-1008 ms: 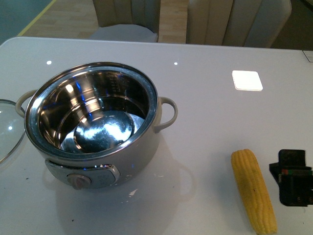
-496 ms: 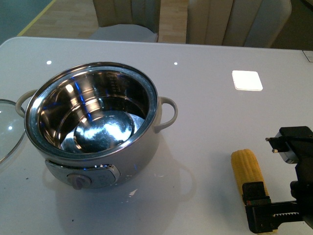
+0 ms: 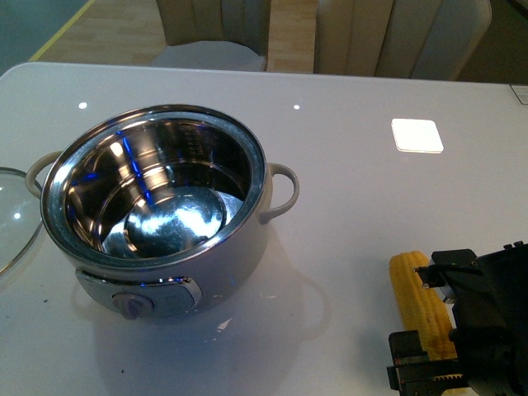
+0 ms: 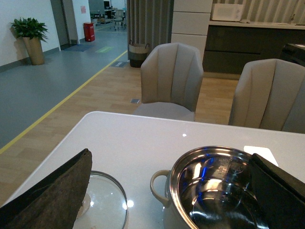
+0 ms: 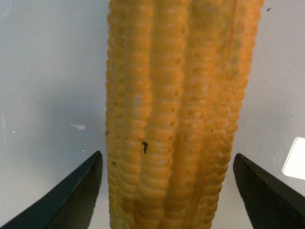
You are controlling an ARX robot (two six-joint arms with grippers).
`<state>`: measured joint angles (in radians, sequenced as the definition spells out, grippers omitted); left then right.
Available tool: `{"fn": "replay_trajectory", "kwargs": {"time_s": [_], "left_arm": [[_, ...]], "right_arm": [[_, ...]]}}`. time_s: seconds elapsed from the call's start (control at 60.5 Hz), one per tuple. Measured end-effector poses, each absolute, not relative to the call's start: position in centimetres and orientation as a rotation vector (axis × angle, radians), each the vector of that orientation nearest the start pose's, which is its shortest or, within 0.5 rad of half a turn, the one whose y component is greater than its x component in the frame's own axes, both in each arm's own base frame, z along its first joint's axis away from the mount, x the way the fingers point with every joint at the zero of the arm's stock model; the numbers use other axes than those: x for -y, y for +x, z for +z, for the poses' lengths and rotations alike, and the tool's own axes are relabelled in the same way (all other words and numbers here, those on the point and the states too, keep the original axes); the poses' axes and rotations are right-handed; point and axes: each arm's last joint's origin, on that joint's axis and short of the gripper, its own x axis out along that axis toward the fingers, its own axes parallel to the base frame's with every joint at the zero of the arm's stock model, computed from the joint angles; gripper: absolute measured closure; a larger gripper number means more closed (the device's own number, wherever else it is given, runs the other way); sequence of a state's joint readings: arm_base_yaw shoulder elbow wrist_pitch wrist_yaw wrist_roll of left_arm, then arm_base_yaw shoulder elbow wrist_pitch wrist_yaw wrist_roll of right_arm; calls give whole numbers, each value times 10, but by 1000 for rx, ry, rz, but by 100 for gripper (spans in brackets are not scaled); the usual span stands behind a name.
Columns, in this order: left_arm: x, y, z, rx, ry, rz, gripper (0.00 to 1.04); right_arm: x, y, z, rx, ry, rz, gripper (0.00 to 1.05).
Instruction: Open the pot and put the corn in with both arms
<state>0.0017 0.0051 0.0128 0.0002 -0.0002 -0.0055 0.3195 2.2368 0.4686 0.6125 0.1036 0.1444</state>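
My right tool (image 5: 169, 202) was partly open and closing over the corn (image 3: 410, 285). One of its fingers (image 5: 71, 202) sat on each side of the ear, with bare surface (image 3: 355, 190) showing in both gaps, so it gripped nothing. The corn lay flat on the white surface, well to the right of the pot (image 3: 239, 247). The pot stood uncovered, and the glass lid (image 3: 12, 219) lay just beside its left handle. My left tool (image 4: 167, 205) hung wide apart above the lid and pot, holding nothing.

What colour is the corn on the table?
The corn is yellow-orange with a few small dark specks, clearest in the right wrist view.
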Motion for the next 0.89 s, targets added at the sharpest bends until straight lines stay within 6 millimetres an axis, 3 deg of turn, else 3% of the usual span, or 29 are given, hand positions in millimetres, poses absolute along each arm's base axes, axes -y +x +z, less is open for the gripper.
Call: {"fn": "replay_trajectory", "kwargs": {"time_s": [0.215, 0.446, 0.661, 0.892], "left_arm": [[0, 97, 167, 7, -6, 2, 7], [0, 97, 167, 7, -6, 2, 7], [0, 97, 167, 8, -6, 2, 7], [0, 97, 167, 7, -6, 2, 7]], "right_arm": [[-70, 222, -28, -1137, -109, 110, 73], [-71, 216, -12, -1143, -60, 130, 82], [-75, 218, 31, -1057, -4, 166, 84], [-90, 222, 99, -907, 92, 291, 85]]}}
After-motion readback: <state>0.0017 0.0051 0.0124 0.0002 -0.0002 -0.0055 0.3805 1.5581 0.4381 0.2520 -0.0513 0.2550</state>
